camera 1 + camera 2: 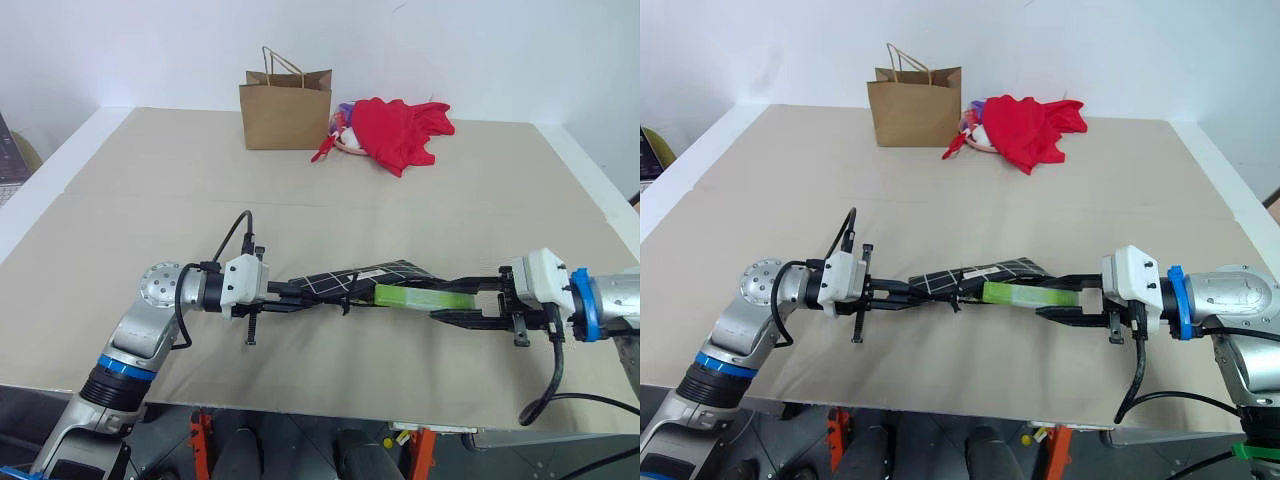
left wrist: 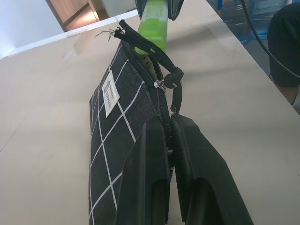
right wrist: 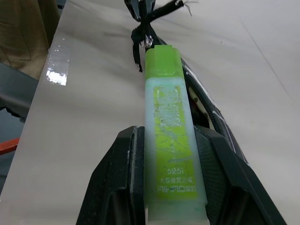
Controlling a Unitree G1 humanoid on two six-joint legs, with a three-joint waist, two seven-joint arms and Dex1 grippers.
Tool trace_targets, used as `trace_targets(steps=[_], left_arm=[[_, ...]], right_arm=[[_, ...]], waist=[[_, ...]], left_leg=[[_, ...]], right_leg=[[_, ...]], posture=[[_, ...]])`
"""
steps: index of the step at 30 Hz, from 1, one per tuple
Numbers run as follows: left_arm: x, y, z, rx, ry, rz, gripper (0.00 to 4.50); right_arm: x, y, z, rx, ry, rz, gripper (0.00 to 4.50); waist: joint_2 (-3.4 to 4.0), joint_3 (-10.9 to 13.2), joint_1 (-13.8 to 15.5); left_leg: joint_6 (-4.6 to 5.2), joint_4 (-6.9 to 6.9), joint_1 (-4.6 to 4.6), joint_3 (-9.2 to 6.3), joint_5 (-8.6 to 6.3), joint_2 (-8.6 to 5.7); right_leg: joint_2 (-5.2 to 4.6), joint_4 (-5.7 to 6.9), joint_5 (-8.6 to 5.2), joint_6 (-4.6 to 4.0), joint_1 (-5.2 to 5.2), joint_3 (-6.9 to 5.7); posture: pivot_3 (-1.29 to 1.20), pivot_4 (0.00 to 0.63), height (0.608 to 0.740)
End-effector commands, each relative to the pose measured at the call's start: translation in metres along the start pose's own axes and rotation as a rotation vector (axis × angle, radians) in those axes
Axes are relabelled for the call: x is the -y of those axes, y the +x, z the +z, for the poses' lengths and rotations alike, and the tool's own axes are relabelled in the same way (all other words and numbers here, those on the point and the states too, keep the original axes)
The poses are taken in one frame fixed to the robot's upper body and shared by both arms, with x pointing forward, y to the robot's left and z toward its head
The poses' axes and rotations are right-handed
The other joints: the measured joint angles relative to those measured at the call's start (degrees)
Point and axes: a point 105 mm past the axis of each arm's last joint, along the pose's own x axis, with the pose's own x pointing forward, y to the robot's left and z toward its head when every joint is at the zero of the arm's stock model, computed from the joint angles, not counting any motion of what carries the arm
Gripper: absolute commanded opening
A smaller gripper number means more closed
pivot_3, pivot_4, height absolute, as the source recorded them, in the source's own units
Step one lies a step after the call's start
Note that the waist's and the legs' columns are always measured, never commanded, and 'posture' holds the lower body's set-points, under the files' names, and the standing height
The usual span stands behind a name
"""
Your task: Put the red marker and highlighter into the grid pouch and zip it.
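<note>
The grid pouch (image 1: 345, 280), black with white lines and a small white label, hangs level just above the table's middle. My left gripper (image 1: 300, 293) is shut on its edge by the zipper (image 2: 161, 101). The zipper stands open at the far end. From the right, my right gripper (image 1: 455, 303) is shut on the light green highlighter (image 1: 420, 297), which lies flat between the fingers (image 3: 126, 164). The highlighter's cap end (image 3: 162, 58) sits at the pouch's open mouth, beside the dark zipper cord (image 3: 140, 33). The red marker is out of view.
A brown paper bag (image 1: 286, 110) stands at the back of the beige table (image 1: 150, 200). A red cloth heap (image 1: 400, 130) lies right of it. The table's front edge (image 1: 300, 405) runs just below both arms.
</note>
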Motion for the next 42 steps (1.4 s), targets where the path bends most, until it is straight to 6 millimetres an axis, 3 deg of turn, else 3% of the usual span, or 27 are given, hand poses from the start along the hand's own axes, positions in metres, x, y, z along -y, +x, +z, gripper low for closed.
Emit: trace_targets(steps=[1, 9, 21, 22, 26, 28, 34, 42], left_arm=[[-0.001, 0.000, 0.010, 0.025, 0.043, 0.017, 0.00], [0.000, 0.003, 0.012, 0.036, 0.049, 0.020, 0.00], [0.001, 0.006, 0.012, 0.045, 0.046, 0.032, 0.00], [0.000, 0.006, 0.012, 0.045, 0.046, 0.034, 0.00], [0.000, 0.006, 0.012, 0.044, 0.045, 0.042, 0.00], [-0.002, 0.005, 0.011, 0.041, 0.044, 0.051, 0.00], [-0.009, 0.000, 0.009, 0.030, 0.048, 0.069, 0.00], [-0.012, 0.002, 0.011, 0.035, 0.059, 0.070, 0.00]], right_arm=[[0.006, 0.000, 0.003, -0.008, -0.017, -0.019, 1.16], [0.013, 0.005, -0.004, -0.042, -0.014, -0.021, 1.16], [0.020, 0.030, 0.006, -0.002, 0.041, 0.032, 1.16], [0.021, 0.031, 0.008, 0.007, 0.031, 0.035, 2.21], [0.020, 0.033, 0.016, 0.046, -0.007, 0.045, 4.05], [0.016, 0.032, 0.023, 0.081, -0.054, 0.060, 4.45], [-0.007, 0.027, 0.045, 0.227, -0.178, 0.129, 4.45], [-0.009, 0.060, 0.054, 0.340, -0.188, 0.079, 4.45]], waist=[[0.00, 0.0, 0.0], [0.00, 0.0, 0.0], [0.01, 0.0, -0.1], [0.01, 0.0, -0.1], [0.01, 0.0, -0.1], [0.01, 0.0, -0.1], [0.01, 0.0, 0.0], [0.00, 0.0, -0.2]], left_leg=[[0.00, 0.00, 0.00, 0.00, 0.00, 0.00], [0.00, 0.01, 0.00, 0.00, 0.00, 0.00], [0.00, 0.00, 0.00, 0.00, 0.00, 0.00], [0.00, 0.00, 0.00, 0.00, 0.00, 0.00], [0.00, 0.00, 0.01, 0.00, 0.00, 0.01], [0.00, 0.00, 0.00, 0.00, 0.00, 0.00], [0.00, -0.02, 0.00, -0.01, 0.00, 0.00], [-0.06, 0.04, 0.04, -0.02, 0.04, 0.01]], right_leg=[[0.00, 0.00, 0.00, 0.00, 0.00, 0.00], [0.00, 0.00, 0.00, 0.00, 0.00, 0.00], [0.00, 0.00, 0.01, 0.00, 0.00, 0.00], [0.00, 0.01, 0.01, 0.00, 0.00, 0.00], [0.01, 0.01, 0.01, 0.00, 0.00, 0.00], [0.00, 0.01, 0.01, 0.01, 0.00, 0.00], [0.01, 0.01, 0.00, 0.02, 0.01, -0.01], [0.02, 0.03, 0.08, 0.02, 0.04, -0.01]], posture=[[0.00, 0.150, 0.740], [0.00, 0.150, 0.740], [0.00, 0.150, 0.740], [0.00, 0.150, 0.740], [0.00, 0.150, 0.740], [0.00, 0.150, 0.740], [0.00, 0.150, 0.740], [0.00, 0.150, 0.740]])
